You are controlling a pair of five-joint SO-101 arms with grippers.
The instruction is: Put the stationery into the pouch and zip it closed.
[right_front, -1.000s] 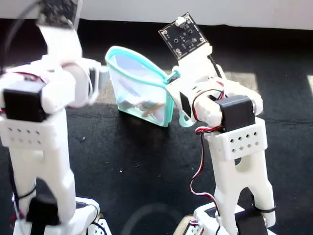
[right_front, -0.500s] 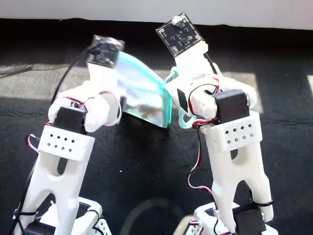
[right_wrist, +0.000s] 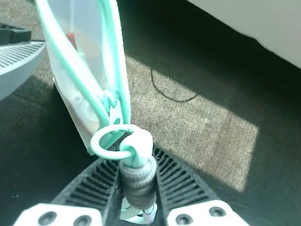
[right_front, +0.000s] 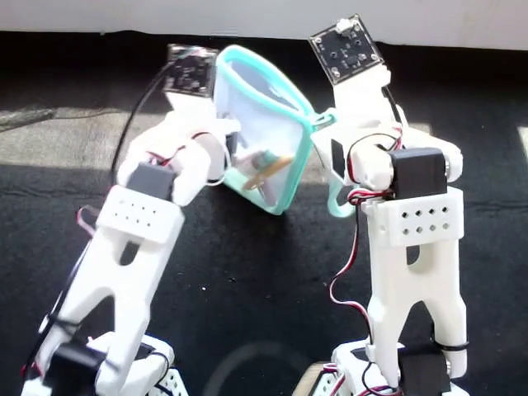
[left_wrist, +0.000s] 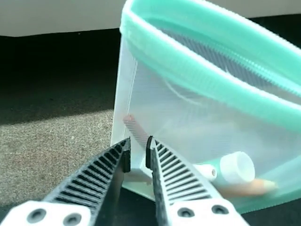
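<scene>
Since a second ago the left arm has swung in against the pouch (right_front: 264, 115), and the pouch has turned and shifted toward the right arm.

From the high view, the pouch hangs tilted between the two arms with its mint-rimmed mouth gaping. The stationery (right_front: 264, 169) is slumped in its lower corner.

In the left wrist view, the left claw (left_wrist: 137, 143) is drawn almost together on the pouch's end seam, low at the corner. Through the clear wall we see a pencil (left_wrist: 251, 187) and a white cap (left_wrist: 237, 167).

In the right wrist view, the right claw (right_wrist: 135, 157) is clamped on the zip pull (right_wrist: 127, 141), whose ring sits at the slider where the two mint bands meet. The bands spread apart away from it, so the zip is open. The mouth's long axis runs from this claw toward the left one. We judge the slider must travel that way while the left claw anchors the far end.
</scene>
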